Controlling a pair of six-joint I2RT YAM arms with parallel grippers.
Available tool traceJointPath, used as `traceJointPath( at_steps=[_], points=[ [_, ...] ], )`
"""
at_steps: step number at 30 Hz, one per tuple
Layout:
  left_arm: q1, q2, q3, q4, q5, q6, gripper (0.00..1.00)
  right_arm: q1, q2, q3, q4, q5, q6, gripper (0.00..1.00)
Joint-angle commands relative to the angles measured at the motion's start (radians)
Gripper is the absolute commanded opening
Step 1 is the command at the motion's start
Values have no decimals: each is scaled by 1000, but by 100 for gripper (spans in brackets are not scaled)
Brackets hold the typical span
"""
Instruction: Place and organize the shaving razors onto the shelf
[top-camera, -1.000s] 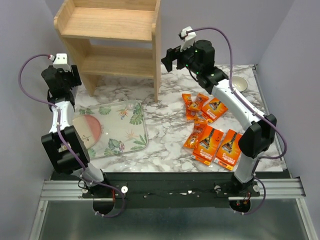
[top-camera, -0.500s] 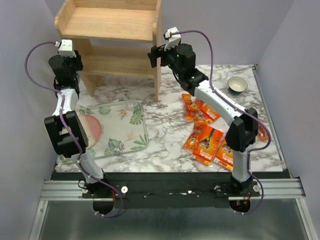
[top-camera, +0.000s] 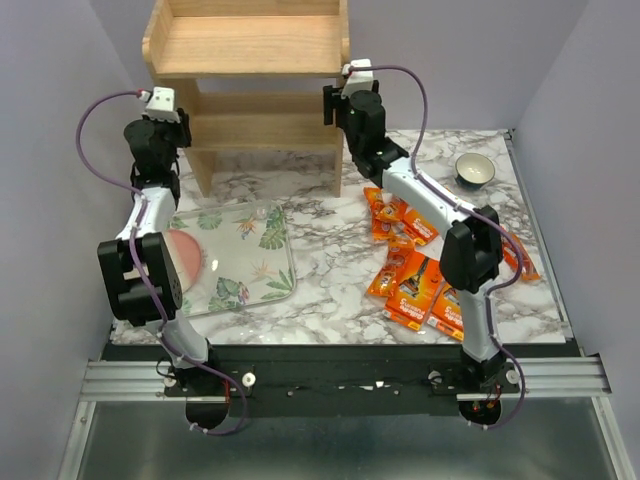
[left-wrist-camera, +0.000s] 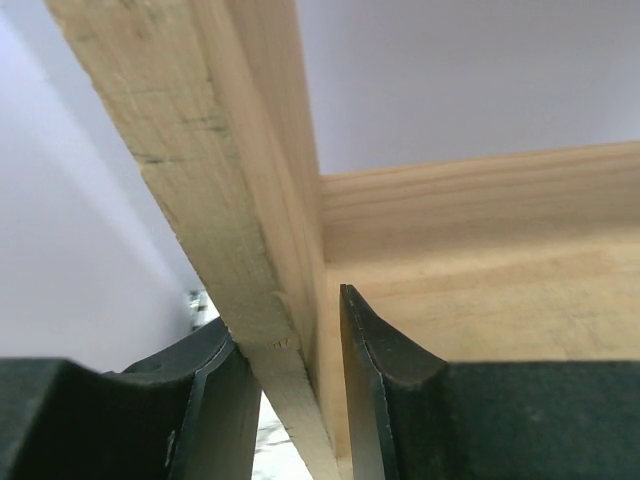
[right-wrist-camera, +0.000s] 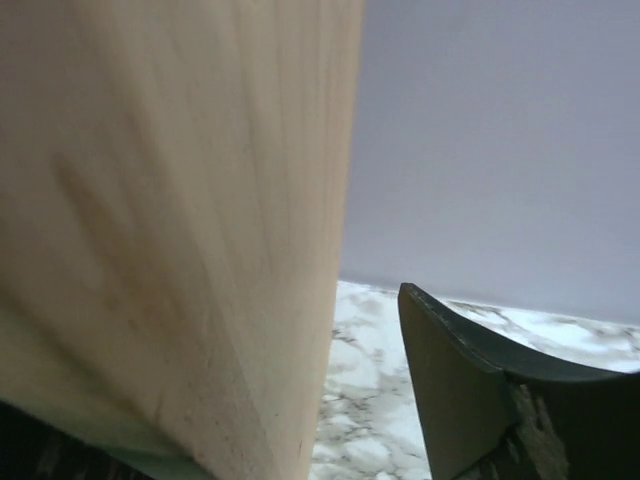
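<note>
My left gripper (left-wrist-camera: 285, 318) is clamped on the left side panel (left-wrist-camera: 190, 140) of the shelf (top-camera: 250, 45). My right gripper (top-camera: 335, 103) straddles the right side panel (right-wrist-camera: 180, 250), but its outer finger (right-wrist-camera: 450, 380) stands off the wood, so those jaws are apart. The shelf sits at the far edge of the table (top-camera: 330, 260), with the shaving razors (top-camera: 420, 285) scattered to the near right. With only one side truly gripped, I judge any pull could twist or tip the shelf, or slip the panel out of my hold.

Our arms (top-camera: 143, 215) are white links, black joints, purple cables (top-camera: 112, 97); our left hand (left-wrist-camera: 285, 330) and right hand (top-camera: 332, 105) are black.
</note>
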Motion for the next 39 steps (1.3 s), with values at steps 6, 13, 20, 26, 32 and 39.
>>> traceJointPath(
  at_steps=[6,13,20,26,32,39],
  points=[
    [-310,-49,-93,2,205,45,41,-92,-87,-51,-46,57,-7,63],
    [-402,-18,-67,5,199,10,41,-167,-197,-184,-119,17,31,57],
    [-491,13,-26,7,257,16,41,-239,-239,-237,-148,-13,25,52],
    [-574,5,2,-38,278,32,41,-302,-280,-286,-192,-46,27,52],
    [-609,5,13,-58,285,30,41,-336,-343,-370,-201,-55,-5,53],
    [-628,-59,-24,-102,296,33,41,-394,-437,-516,-209,-87,-38,53]
  ],
)
